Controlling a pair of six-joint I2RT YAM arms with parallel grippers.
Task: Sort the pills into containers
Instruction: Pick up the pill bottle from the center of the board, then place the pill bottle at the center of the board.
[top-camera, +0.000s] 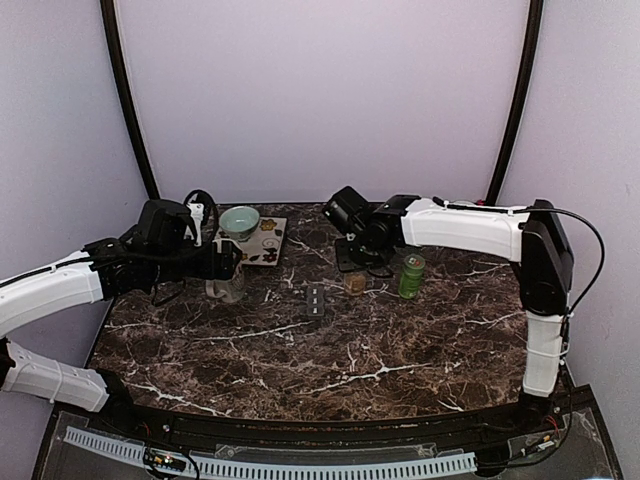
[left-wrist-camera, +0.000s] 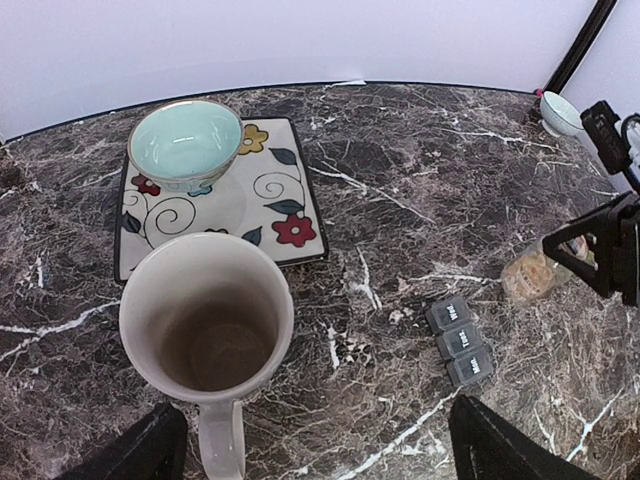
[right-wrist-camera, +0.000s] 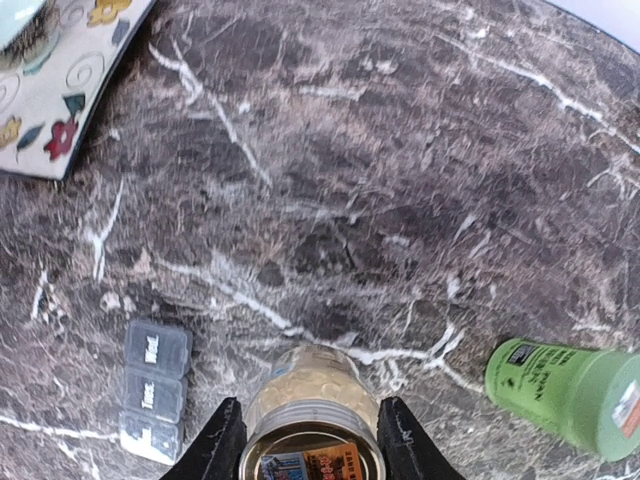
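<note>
Mostly illegible print. Containers strip (right-wrist-camera: 152, 390): three joined dark grey compartments, white word on each lid, reading Wed, Tues, Mon. Lay flat on counter (top-camera: 400, 340), just beside jar (right-wrist-camera: 312, 395). Jar capped, tan pills (right-wrist-camera: 300, 375) showing through clear wall; blue-orange label unreadable. Right fingers (right-wrist-camera: 225, 445) closed against jar's sides. Green bottle (right-wrist-camera: 565, 385) stood near jar's other side, dark label patch unreadable. Left fingers (left-wrist-camera: 150, 455) spread wide, gripping nothing. White mug (left-wrist-camera: 205, 245) sat before them, teal bowl (left-wrist-camera: 185, 140) on flowered plate (left-wrist-camera: 290, 200) beyond.

Soft, even light; overhead view dim and grainy, wrist views sharper.
</note>
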